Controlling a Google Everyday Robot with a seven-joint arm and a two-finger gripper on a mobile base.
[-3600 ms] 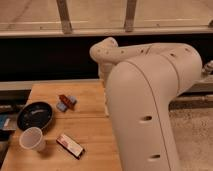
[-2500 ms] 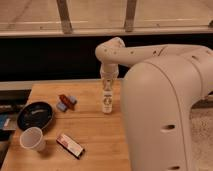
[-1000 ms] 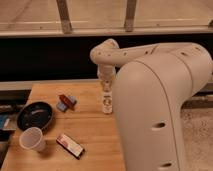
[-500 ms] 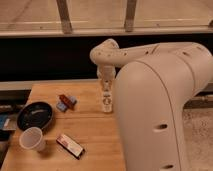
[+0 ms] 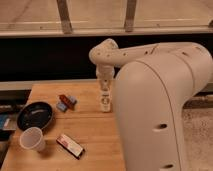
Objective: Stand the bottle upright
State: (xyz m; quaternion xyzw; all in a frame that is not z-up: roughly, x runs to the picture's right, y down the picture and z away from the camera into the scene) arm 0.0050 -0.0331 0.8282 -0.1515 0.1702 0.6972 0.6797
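Cream-white rounded arm [image 5: 160, 100], small dark holes [image 5: 161, 126] — gripper [image 5: 104, 89] over table [image 5: 95, 131].

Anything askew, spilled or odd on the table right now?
Nothing stands out. The bottle stands upright on the table, with the gripper right at its top. The cup is upright, the bowl and packet lie flat, and no spill shows.

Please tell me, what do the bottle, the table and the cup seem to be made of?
The bottle looks like whitish, translucent plastic with a pale label; the tool is at its top. The table looks like matte wood, with warm brown planks. The cup is plain white, probably paper or plastic.
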